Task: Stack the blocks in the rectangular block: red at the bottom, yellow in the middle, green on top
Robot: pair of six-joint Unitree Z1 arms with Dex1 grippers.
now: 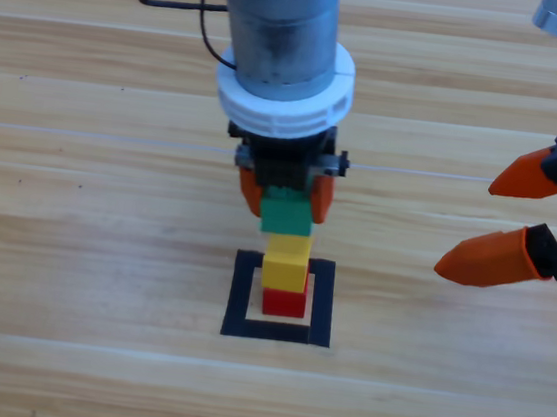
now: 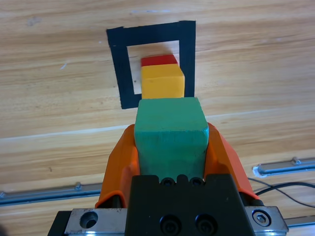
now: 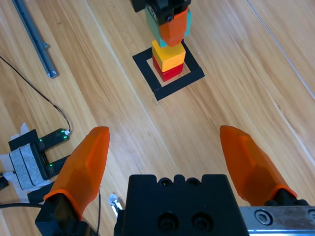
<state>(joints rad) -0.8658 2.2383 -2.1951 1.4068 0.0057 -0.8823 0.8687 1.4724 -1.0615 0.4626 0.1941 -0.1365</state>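
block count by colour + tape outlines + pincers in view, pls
Small matte red cube: 1
Small matte yellow cube: 1
Small matte teal-green cube: 1, held in the left pincer
Black tape rectangular outline: 1
Orange-jawed pincers: 2, left shut on the green cube, right pincer open at the right edge
Total: 6

Right end effector (image 3: 166, 162) open; yellow (image 3: 169, 55) on red (image 3: 170, 72).

Robotics lab bench: wooden worktop (image 1: 73, 246) with taped black outline (image 1: 276, 331), loose cable (image 3: 34, 88), metal rail (image 3: 33, 37), small lit electronics module (image 3: 37, 157).
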